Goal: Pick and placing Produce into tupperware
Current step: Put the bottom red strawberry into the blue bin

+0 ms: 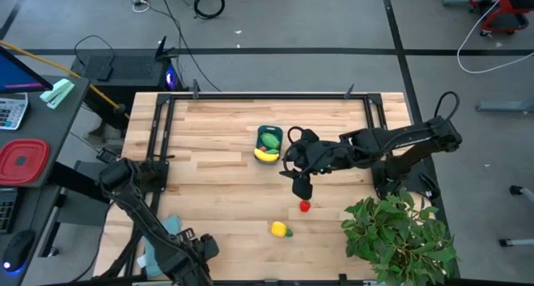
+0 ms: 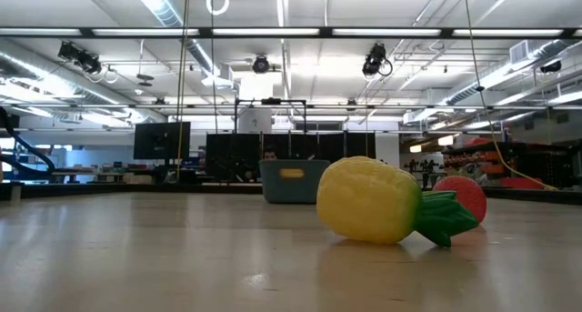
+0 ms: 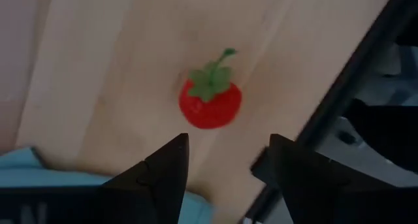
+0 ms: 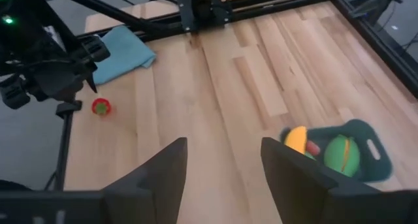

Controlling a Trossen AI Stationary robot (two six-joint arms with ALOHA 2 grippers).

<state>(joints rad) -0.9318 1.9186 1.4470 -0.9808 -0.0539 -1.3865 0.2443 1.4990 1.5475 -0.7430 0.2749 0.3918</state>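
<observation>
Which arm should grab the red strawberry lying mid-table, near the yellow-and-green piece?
Right. The part-open right gripper is high above the table and close to the tupperware. The left gripper is away at the table's edge.

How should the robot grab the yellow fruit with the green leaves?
Best guess: come straight down and pinch the yellow fruit across its round yellow body, not its thin green leaves. It lies on its side, clear of the strawberry, so the body's narrow width likely suits the part-open right hand.
</observation>
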